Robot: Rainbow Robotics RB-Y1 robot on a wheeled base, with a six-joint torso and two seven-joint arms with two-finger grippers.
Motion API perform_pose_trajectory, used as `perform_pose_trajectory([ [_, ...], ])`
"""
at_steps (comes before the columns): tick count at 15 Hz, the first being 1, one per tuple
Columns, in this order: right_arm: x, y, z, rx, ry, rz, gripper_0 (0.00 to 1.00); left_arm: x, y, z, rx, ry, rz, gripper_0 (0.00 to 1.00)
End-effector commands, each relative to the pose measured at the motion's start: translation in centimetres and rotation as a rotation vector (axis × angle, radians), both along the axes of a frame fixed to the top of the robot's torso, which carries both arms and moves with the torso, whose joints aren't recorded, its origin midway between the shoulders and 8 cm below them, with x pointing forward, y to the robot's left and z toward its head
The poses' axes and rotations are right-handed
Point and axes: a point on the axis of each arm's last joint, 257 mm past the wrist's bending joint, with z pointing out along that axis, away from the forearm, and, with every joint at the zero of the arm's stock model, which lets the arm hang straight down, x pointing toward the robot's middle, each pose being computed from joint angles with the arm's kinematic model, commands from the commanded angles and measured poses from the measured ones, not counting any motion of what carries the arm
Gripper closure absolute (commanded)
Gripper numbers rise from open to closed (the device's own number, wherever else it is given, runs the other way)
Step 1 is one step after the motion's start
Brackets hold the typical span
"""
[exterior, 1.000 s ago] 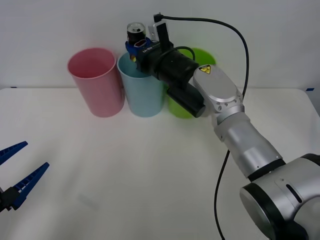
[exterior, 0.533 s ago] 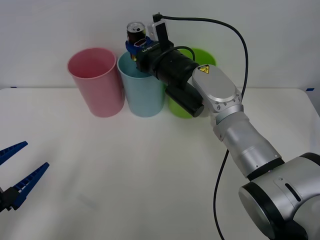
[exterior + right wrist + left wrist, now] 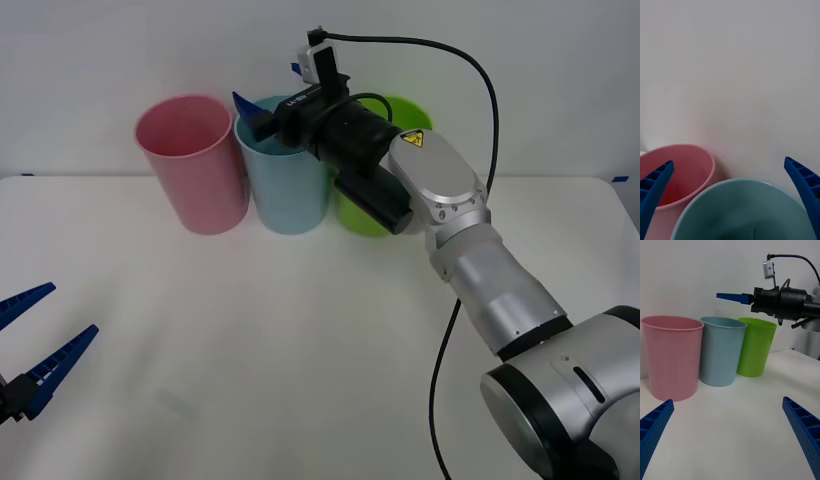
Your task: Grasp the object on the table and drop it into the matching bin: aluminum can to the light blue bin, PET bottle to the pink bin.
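The right gripper hangs over the blue bin, fingers spread wide and holding nothing; the left gripper (also wide) waits low.

Right arm: extended forward and to the left across the front view, silver segments leading to a black wrist with a cable looping over it; right claw raised, its blue ribbed fingers spread wide with nothing between them. Left claw: low at the near left, blue fingers parted, holding nothing.
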Motion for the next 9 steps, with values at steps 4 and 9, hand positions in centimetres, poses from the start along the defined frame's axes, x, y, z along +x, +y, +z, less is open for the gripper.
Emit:
perform_pose_trajectory([
  [4, -2.4, -2.7, 0.1, -0.003, -0.053, 0.031, 0.00, 0.0, 0.0, 0.0, 0.000, 0.000, 0.000, 0.00],
  [9, -6.2, -6.5, -0.9, -0.010, -0.087, 0.053, 0.00, 0.0, 0.0, 0.0, 0.000, 0.000, 0.000, 0.00],
])
